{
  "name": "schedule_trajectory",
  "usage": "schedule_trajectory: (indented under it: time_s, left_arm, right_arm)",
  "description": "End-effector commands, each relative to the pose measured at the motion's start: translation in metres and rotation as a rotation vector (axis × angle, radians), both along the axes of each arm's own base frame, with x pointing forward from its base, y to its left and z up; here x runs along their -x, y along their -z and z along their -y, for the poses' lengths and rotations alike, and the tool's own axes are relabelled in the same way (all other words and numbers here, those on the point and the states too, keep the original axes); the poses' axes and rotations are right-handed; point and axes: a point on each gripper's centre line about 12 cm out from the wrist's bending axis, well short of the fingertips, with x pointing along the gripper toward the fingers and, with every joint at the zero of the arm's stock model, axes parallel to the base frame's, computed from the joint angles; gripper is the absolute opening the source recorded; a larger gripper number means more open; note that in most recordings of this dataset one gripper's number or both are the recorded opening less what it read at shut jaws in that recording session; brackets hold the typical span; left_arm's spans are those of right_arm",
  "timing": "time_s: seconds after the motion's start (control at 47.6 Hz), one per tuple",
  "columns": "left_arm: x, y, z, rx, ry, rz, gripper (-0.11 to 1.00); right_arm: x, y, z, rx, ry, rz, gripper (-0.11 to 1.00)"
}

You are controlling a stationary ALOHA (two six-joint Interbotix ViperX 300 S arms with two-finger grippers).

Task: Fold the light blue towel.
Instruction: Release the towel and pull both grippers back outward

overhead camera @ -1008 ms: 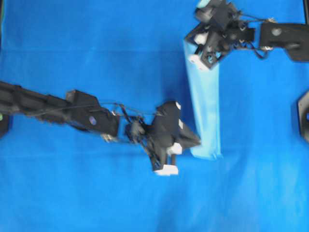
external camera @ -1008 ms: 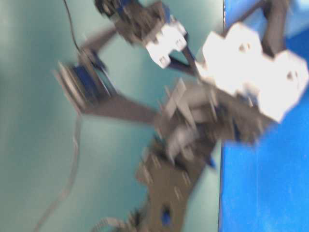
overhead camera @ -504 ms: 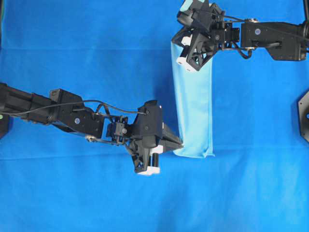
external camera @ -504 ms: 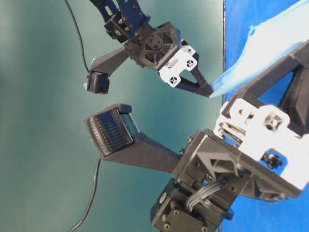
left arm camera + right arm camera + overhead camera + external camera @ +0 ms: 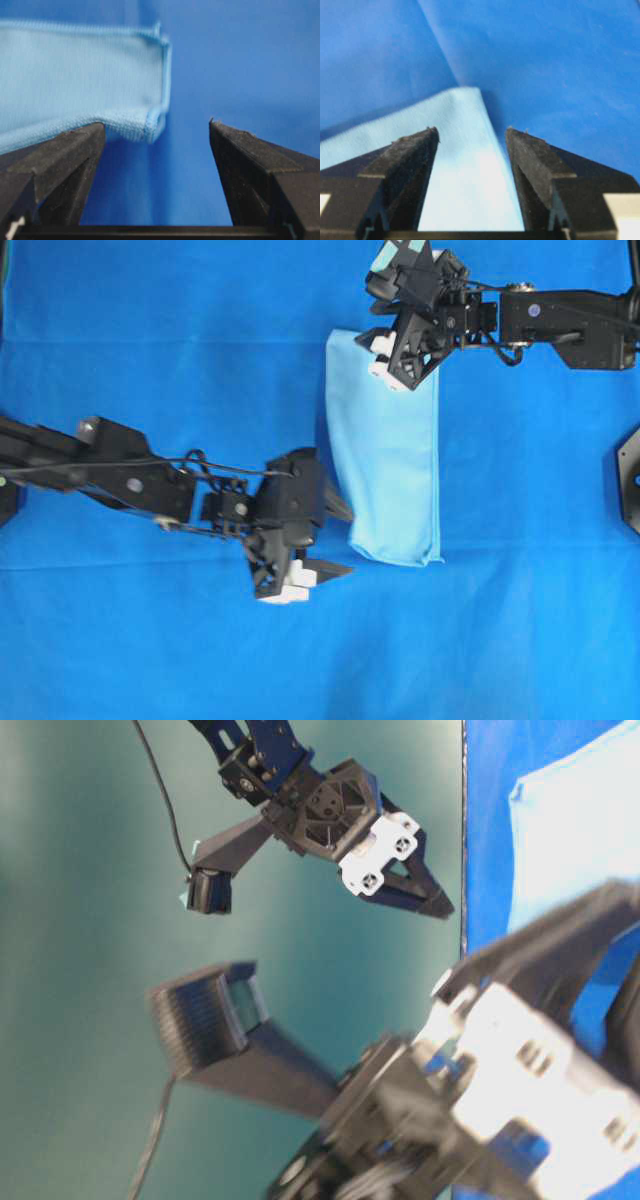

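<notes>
Pale towel point(image 5: 388, 460) lies folded overhead; wrist views show left claw point(image 5: 157, 150) and right claw point(image 5: 472, 150) spread, empty.

Matt, finely woven cloth towel point(image 5: 390, 455) with stitched edges.

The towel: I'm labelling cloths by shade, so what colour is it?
The towel is plain pale sky blue, no pattern; clearest in the overhead view.
</notes>
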Motion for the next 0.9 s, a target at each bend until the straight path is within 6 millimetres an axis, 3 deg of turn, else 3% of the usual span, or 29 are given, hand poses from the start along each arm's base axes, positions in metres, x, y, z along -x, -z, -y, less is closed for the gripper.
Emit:
schedule_trajectory:
  time_s: [0.0, 0.189, 0.336, 0.672, 0.777, 0.882]
  left_arm:
    - [0.011, -0.036, 0.006, 0.005, 0.02, 0.022, 0.78]
    - [0.043, -0.072, 0.002, -0.006, 0.036, 0.046, 0.77]
    - [0.064, -0.087, -0.018, -0.006, -0.004, 0.123, 0.77]
    - [0.117, -0.1, -0.068, -0.092, -0.109, 0.4, 0.76]
    - [0.136, -0.094, -0.082, -0.102, -0.157, 0.427, 0.76]
    - [0.143, -0.089, -0.088, -0.106, -0.18, 0.433, 0.76]
  right_arm:
    - [0.002, -0.025, -0.006, 0.028, -0.011, 0.048, 0.6]
    - [0.024, -0.05, -0.021, 0.049, -0.026, 0.101, 0.6]
    - [0.047, -0.063, -0.039, 0.055, -0.052, 0.154, 0.6]
    - [0.106, -0.077, -0.074, 0.063, -0.147, 0.359, 0.6]
    - [0.12, -0.069, -0.082, 0.055, -0.162, 0.38, 0.6]
    - [0.127, -0.06, -0.087, 0.036, -0.178, 0.391, 0.6]
